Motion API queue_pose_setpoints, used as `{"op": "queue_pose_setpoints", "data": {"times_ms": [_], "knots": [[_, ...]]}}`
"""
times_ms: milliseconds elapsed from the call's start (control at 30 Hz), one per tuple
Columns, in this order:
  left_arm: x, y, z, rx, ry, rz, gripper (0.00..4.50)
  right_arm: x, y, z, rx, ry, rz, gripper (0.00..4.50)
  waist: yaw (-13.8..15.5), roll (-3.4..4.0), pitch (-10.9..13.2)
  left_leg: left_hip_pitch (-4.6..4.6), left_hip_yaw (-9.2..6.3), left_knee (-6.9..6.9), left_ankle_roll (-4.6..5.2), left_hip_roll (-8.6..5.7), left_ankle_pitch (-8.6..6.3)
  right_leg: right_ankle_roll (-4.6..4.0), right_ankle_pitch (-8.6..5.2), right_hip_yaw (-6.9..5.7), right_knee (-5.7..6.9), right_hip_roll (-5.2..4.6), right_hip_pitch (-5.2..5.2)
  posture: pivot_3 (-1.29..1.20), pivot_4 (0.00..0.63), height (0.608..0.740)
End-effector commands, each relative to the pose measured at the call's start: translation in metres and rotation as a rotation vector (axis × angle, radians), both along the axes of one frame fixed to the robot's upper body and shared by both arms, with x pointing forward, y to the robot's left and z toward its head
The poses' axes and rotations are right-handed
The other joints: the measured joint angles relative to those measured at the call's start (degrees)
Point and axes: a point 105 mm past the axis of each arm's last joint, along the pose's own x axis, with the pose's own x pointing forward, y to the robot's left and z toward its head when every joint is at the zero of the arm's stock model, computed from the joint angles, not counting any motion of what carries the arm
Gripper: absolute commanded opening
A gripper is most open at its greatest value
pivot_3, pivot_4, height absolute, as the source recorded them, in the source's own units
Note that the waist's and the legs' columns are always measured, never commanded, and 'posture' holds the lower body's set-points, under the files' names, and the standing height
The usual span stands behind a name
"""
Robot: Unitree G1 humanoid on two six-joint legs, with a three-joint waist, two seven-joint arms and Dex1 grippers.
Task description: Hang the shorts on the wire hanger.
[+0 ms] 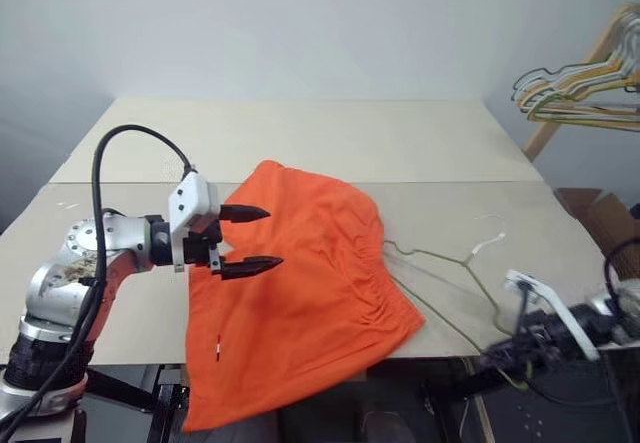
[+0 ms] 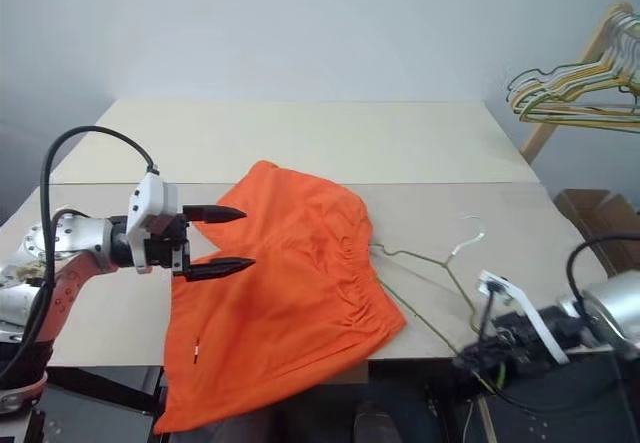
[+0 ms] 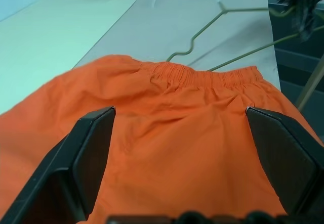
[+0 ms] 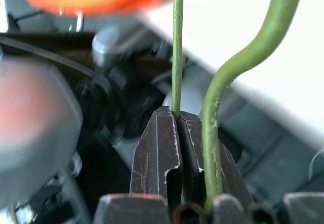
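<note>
The bright orange shorts (image 1: 300,293) lie spread on the table, gathered waistband (image 3: 202,75) toward the right and one leg hanging over the front edge. My left gripper (image 1: 275,237) hovers well above their left part, open, with nothing between its fingers. The wire hanger (image 1: 450,261) is held over the table right of the shorts, hook (image 1: 490,235) pointing away, its near corner past the table's front edge. My right gripper (image 4: 174,114) is low at the front right, shut on the hanger's thin wire (image 4: 177,42); a second strand of the wire runs beside the fingers.
A bunch of coloured hangers on a wooden frame (image 1: 585,83) stands at the far right, beyond the table (image 1: 300,133). A brown box (image 1: 600,213) sits beside the table's right edge. Black cables trail from both arms.
</note>
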Motion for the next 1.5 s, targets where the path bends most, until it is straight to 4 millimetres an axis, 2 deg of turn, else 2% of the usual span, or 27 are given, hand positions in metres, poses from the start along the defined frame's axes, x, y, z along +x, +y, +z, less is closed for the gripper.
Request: {"op": "queue_pose_setpoints", "data": {"times_ms": [33, 100, 233, 333, 600, 667, 767, 900, 1033, 1133, 1233, 1400, 1500], "knots": [[0.002, 0.000, 0.012, 0.008, -0.060, -0.011, 4.47, 0.022, -0.001, 0.005, -0.008, -0.031, -0.056, 0.00, 0.2, 0.01, 0.0, -0.05, 0.00, 0.00, 0.00, 0.00, 0.00, -0.14, 0.09, 0.00, 0.00, 0.00, -0.04, 0.04, 0.066, 0.740], [0.002, 0.000, 0.012, 0.013, -0.063, -0.012, 4.47, 0.026, 0.003, 0.005, 0.006, -0.027, -0.042, 0.00, 0.4, 0.01, 0.0, -0.17, 0.00, 0.00, 0.00, -0.03, 0.00, -0.27, 0.17, -0.01, -0.03, -0.02, -0.13, 0.04, 0.066, 0.740], [0.003, 0.001, 0.013, 0.022, -0.072, -0.008, 4.47, 0.014, 0.013, 0.011, 0.053, -0.006, 0.095, 0.00, 1.2, 0.02, 0.0, -0.30, -0.03, 0.03, 0.00, -0.06, -0.02, -0.24, 0.15, -0.06, -0.06, -0.07, -0.17, 0.06, 0.066, 0.740], [0.004, 0.002, 0.013, 0.025, -0.074, -0.005, 4.47, 0.015, 0.017, 0.015, 0.074, 0.003, 0.124, 0.00, 1.2, 0.05, 0.0, -0.27, -0.02, 0.06, 0.00, -0.06, -0.02, -0.21, 0.17, -0.06, -0.04, -0.07, -0.17, 0.06, 0.067, 0.740], [0.003, 0.001, 0.010, 0.035, -0.078, -0.009, 4.47, 0.066, 0.029, -0.002, 0.078, -0.036, -0.095, 0.00, 0.4, 0.04, 0.0, -0.18, -0.05, 0.04, 0.00, 0.00, -0.02, -0.25, 0.23, -0.05, -0.03, 0.03, -0.11, 0.07, 0.064, 0.740], [0.002, 0.001, 0.010, 0.037, -0.080, -0.008, 4.47, 0.071, 0.031, -0.009, 0.078, -0.034, -0.118, 0.00, 0.5, 0.05, 0.0, -0.32, -0.05, 0.04, 0.00, -0.04, -0.02, -0.25, 0.24, -0.05, -0.02, -0.02, -0.22, 0.07, 0.062, 0.740], [0.000, 0.002, 0.010, 0.043, -0.083, -0.008, 4.47, 0.060, 0.038, -0.010, 0.106, -0.012, -0.045, 0.00, 1.2, 0.05, 0.0, -0.44, -0.05, 0.08, 0.00, -0.08, -0.02, -0.23, 0.26, -0.06, -0.03, -0.06, -0.30, 0.08, 0.060, 0.740], [-0.001, 0.004, 0.010, 0.053, -0.087, -0.004, 4.47, 0.035, 0.038, 0.010, 0.183, 0.006, 0.115, 0.00, 1.9, 0.07, 0.0, -0.44, -0.05, 0.11, 0.00, -0.07, -0.02, -0.21, 0.27, -0.08, -0.01, -0.06, -0.30, 0.10, 0.056, 0.740], [-0.003, 0.005, 0.009, 0.061, -0.087, -0.004, 4.47, 0.012, 0.035, 0.022, 0.169, 0.030, 0.231, 0.00, 2.0, 0.09, 0.0, -0.44, -0.05, 0.12, 0.00, -0.06, -0.02, -0.19, 0.27, -0.09, -0.02, -0.06, -0.31, 0.11, 0.054, 0.740], [-0.005, 0.005, 0.007, 0.068, -0.084, -0.010, 4.47, -0.005, 0.035, 0.022, 0.145, 0.066, 0.286, 0.00, 1.9, 0.09, 0.0, -0.41, -0.08, 0.12, 0.00, -0.02, -0.02, -0.19, 0.26, -0.12, -0.01, -0.03, -0.30, 0.11, 0.053, 0.740], [-0.005, 0.005, 0.004, 0.073, -0.080, -0.016, 4.47, 0.005, 0.036, 0.012, 0.096, 0.062, 0.245, 0.00, 1.6, 0.08, 0.0, -0.37, -0.05, 0.12, 0.00, -0.01, -0.02, -0.19, 0.26, -0.09, -0.02, -0.02, -0.28, 0.11, 0.052, 0.740], [-0.003, 0.003, 0.005, 0.079, -0.085, -0.034, 4.47, 0.058, 0.040, -0.004, 0.059, 0.013, 0.025, 0.00, 1.4, 0.08, 0.0, -0.21, -0.05, 0.11, -0.01, -0.01, -0.01, -0.24, 0.30, -0.06, -0.02, 0.02, -0.16, 0.10, 0.049, 0.740], [-0.004, 0.002, 0.005, 0.083, -0.086, -0.039, 4.47, 0.079, 0.045, -0.013, 0.077, 0.005, -0.065, 0.00, 1.8, 0.08, 0.0, -0.33, -0.06, 0.09, -0.01, -0.03, -0.01, -0.25, 0.30, -0.08, -0.03, 0.01, -0.24, 0.10, 0.054, 0.740]]}}
